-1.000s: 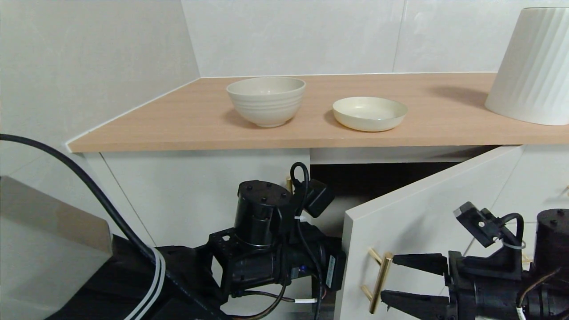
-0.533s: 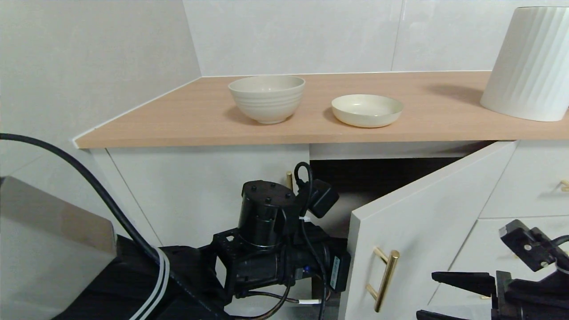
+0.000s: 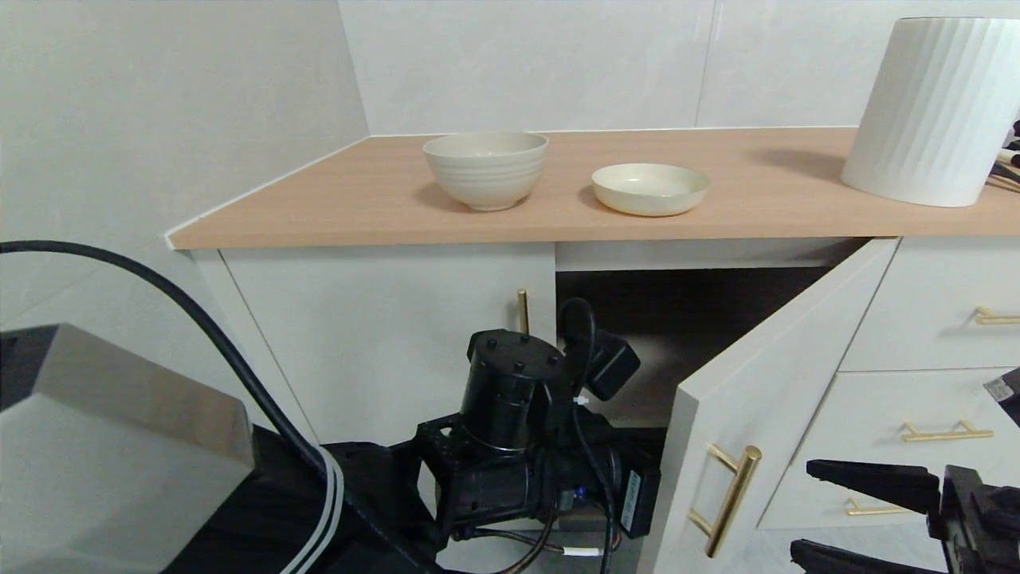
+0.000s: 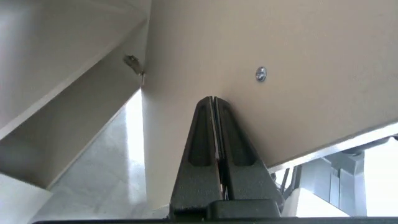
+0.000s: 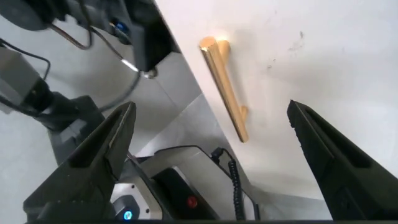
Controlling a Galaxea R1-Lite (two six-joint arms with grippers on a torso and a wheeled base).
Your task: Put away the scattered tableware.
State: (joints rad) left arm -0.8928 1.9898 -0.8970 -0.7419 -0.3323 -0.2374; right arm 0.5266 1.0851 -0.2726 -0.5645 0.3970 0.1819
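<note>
Item one: ribbed bowl (image 3: pixel 486 169), cream, deep, on a small foot, standing upright on the wooden countertop (image 3: pixel 358 207) towards its left corner. Item two: shallow dish (image 3: pixel 650 188), pale yellow-cream, low-walled, standing near the bowl on its right, not touching it. Both looked rigid and smooth-glazed, so they were judged slippery under hard fingers, moderately light, and liable to chip or break if dropped. The rim was the likely hold for each, one finger inside and one outside. The dish's low flared wall offered less purchase than the bowl's upright one. The cabinet (image 3: pixel 685 319) under the counter stood open, its door (image 3: pixel 765 383) swung outward, with a brass bar handle (image 3: pixel 729 498). The right gripper (image 3: pixel 801 508) hung low beside that handle, fingers spread wide and grasping nothing. The left gripper (image 4: pixel 213 99) sat low at the cabinet opening, fingers pressed together on nothing, pointing at a pale panel bearing a screw (image 4: pixel 261 74). A fluted white vessel (image 3: pixel 928 112) stood at the counter's right end. Markings: no lettering or stamp could be seen on either piece. A small label (image 3: pixel 633 502) on the left arm was too small to read.
</note>
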